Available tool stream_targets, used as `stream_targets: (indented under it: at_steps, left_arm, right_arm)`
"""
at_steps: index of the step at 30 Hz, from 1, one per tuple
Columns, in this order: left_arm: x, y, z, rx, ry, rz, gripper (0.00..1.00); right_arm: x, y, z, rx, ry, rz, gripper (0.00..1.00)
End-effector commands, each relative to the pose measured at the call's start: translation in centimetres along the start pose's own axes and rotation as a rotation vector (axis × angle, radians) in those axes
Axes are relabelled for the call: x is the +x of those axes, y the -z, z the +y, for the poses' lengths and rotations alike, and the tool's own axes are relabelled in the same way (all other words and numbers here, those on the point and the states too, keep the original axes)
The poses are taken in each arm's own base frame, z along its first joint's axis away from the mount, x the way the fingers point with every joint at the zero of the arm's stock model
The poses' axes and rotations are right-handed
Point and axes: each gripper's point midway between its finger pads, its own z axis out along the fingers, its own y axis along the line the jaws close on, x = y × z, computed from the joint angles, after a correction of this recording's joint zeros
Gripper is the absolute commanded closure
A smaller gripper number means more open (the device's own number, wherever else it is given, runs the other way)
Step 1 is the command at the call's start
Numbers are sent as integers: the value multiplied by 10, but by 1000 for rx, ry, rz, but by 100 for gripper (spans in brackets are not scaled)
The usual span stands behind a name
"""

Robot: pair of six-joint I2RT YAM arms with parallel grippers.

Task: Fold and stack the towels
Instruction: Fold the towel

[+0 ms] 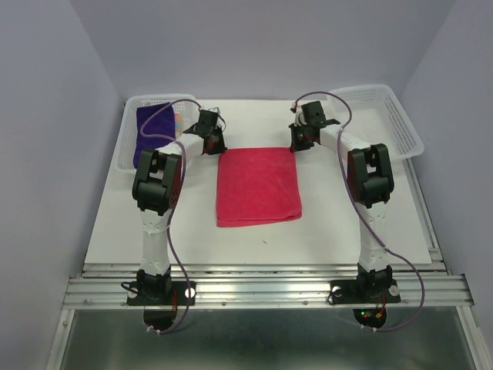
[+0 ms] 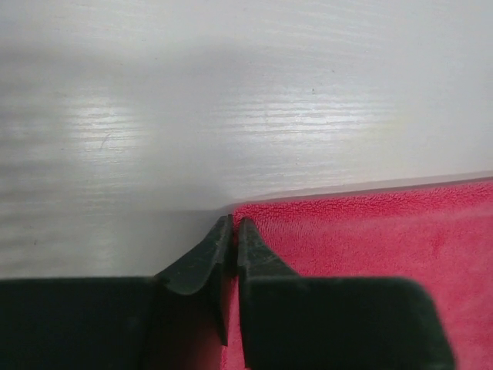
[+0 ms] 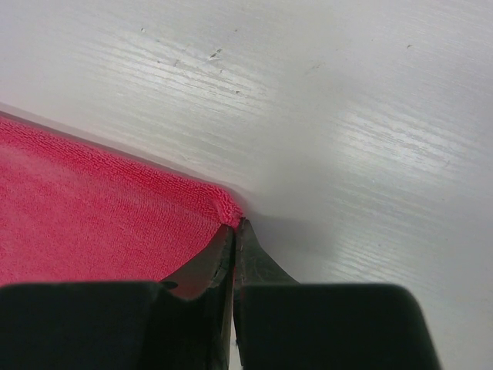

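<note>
I hold the hot pink towel (image 1: pixel 257 187), flat at mid-surface (image 1: pixel 347 223), by its far corners, the jaws of the left gripper (image 2: pixel 233 223) and right gripper (image 3: pixel 233 227) both clenched on the hem. Either thin bite could slip on the lift, dropping a corner and skewing the fold.

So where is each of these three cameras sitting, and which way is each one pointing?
Top external: fixed above and behind the arms, looking down on the table; both arms, left gripper and right gripper show.
Left wrist: on the left arm, facing along its own fingers to the pink towel's corner.
Right wrist: on the right arm, its fingers at the towel's other far corner.
Shared: all three see the pink towel and table.
</note>
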Motion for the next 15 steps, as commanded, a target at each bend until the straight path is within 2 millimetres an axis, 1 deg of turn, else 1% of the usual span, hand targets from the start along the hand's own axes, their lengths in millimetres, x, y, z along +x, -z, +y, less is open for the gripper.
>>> stream_targets:
  at_steps: [1,2,3,4,6,7,8,9,10,11,12,13,14,15]
  left_arm:
    - [-16,3,-5,11,-3,-36,97]
    - [-17,4,-5,7,-1,-39,100]
    - [-19,5,-6,12,-3,-42,100]
    - [-25,11,-10,24,-4,-60,100]
    - [-26,19,-11,32,-7,-75,100]
    - [-36,32,-16,46,-9,-111,100]
    - [-33,36,-16,56,-10,-127,100]
    - [-42,52,-21,76,-13,-161,100]
    - [-49,58,-25,97,-15,-199,100]
    - [-40,61,-25,104,-18,-192,100]
    - [-40,66,-27,113,-17,-201,100]
    - [-45,77,-32,130,-20,-225,100]
    - [-38,78,-35,149,-31,-218,100]
    - [-40,86,-39,159,-31,-229,100]
  right_arm:
    - [-19,9,0,-14,21,-44,99]
    - [-21,11,1,-16,22,-50,99]
    - [-21,12,2,-19,24,-50,99]
    - [-19,13,3,-26,22,-45,99]
    - [-23,22,7,-42,61,-57,99]
    - [-25,25,9,-52,63,-70,99]
    - [-26,33,11,-54,63,-80,99]
    - [-27,36,12,-59,62,-87,99]
    - [-28,41,14,-64,64,-95,99]
    - [-21,42,16,-71,60,-85,99]
    - [-28,52,20,-85,60,-114,99]
    - [-27,56,22,-93,60,-119,99]
    - [-26,59,24,-100,58,-122,99]
    - [-24,66,28,-117,59,-127,99]
